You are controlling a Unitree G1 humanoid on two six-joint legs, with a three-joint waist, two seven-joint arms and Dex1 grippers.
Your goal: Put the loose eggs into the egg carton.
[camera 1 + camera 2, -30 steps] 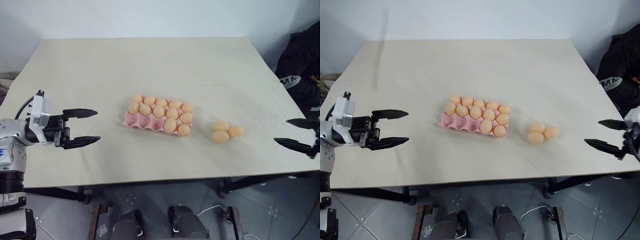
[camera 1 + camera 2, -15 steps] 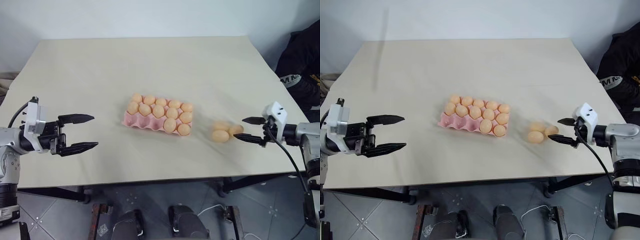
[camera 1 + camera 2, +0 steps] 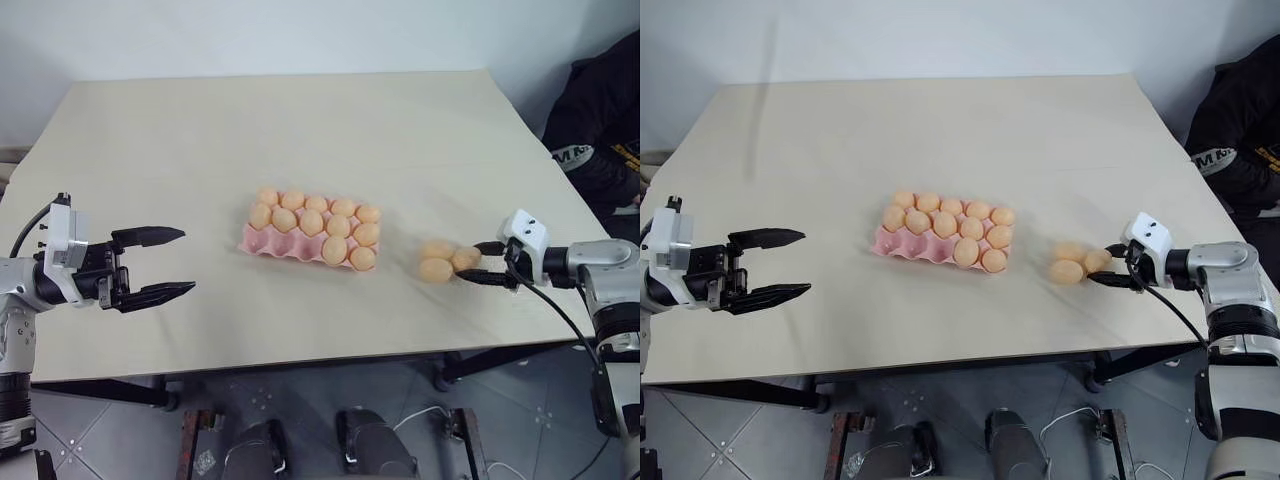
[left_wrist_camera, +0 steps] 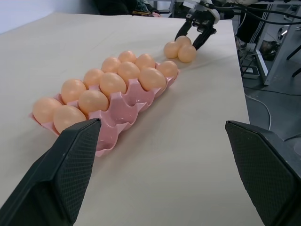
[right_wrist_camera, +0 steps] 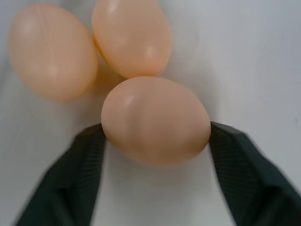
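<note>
Eggs, three loose ones, are lying clustered on the beige worktop, well to the right of the pink egg carton. Your right end effector is grasping the egg nearest it: in the right wrist view both black fingers are pressing against that egg's opposite sides, while the egg is sitting on the worktop, touching its two neighbours. The carton is resting near the worktop's centre, holding twelve matching eggs in its cups, with empty cups showing along its lower right side in the left wrist view. Your left end effector is hovering released, its fingers spread wide apart, pointing level toward the carton from well to its left, and touching nothing.
</note>
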